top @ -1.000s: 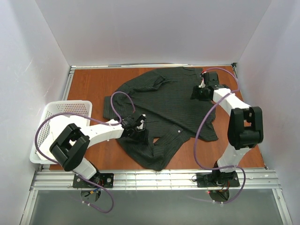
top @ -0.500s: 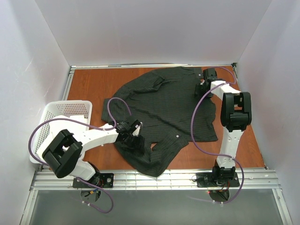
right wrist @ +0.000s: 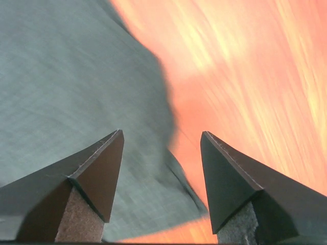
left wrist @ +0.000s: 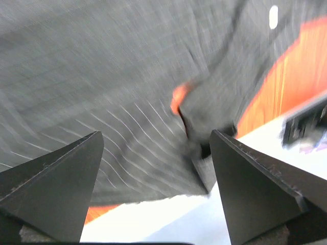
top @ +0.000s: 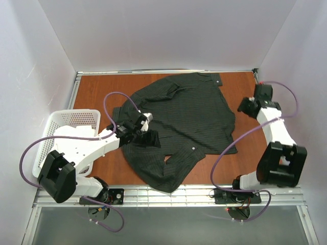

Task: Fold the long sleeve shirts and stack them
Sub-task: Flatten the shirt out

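- Placement first: the dark pinstriped long sleeve shirt [top: 189, 112] is lying opened out on the table [top: 97, 92]. Its collar [top: 207, 77] is at the left end, and its long axis is slanting from far-right down to near-left.
- The left gripper [top: 147, 136] is hovering over the shirt's left border. Its jaws are standing wide apart and gripping nothing, with striped cloth directly beneath them and spreading away to its right.
- The right gripper [top: 244, 106] is hanging over bare table, released and empty. The shirt's right edge is lying just to its left, and only that edge is showing under its left finger.
- I am judging the left arm nearer to the cloth. The right one is needing a short move leftward before it can pinch anything.
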Motion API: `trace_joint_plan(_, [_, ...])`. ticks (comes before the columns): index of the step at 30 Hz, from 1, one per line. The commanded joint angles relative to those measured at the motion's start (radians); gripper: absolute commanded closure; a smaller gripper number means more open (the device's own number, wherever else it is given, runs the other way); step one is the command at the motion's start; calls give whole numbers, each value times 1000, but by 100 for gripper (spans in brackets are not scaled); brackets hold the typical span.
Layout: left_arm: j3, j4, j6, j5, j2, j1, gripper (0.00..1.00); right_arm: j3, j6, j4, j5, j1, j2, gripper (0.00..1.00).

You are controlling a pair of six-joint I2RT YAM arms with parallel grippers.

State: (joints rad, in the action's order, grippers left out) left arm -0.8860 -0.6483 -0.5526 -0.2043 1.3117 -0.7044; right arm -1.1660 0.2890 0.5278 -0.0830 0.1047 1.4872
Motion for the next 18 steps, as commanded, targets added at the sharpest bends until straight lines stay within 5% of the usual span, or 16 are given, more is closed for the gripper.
trace_joint_plan(1, [-4,81,37,25,-8,124,20,221,41,52,64,75,-89,43])
trace_joint_plan(7, [10,150,89,2,63,266,20,412,65,41,212,118,-215,45])
trace_joint_plan(18, [38,133,161,78,92,289,20,580,87,-54,240,116,-188,46])
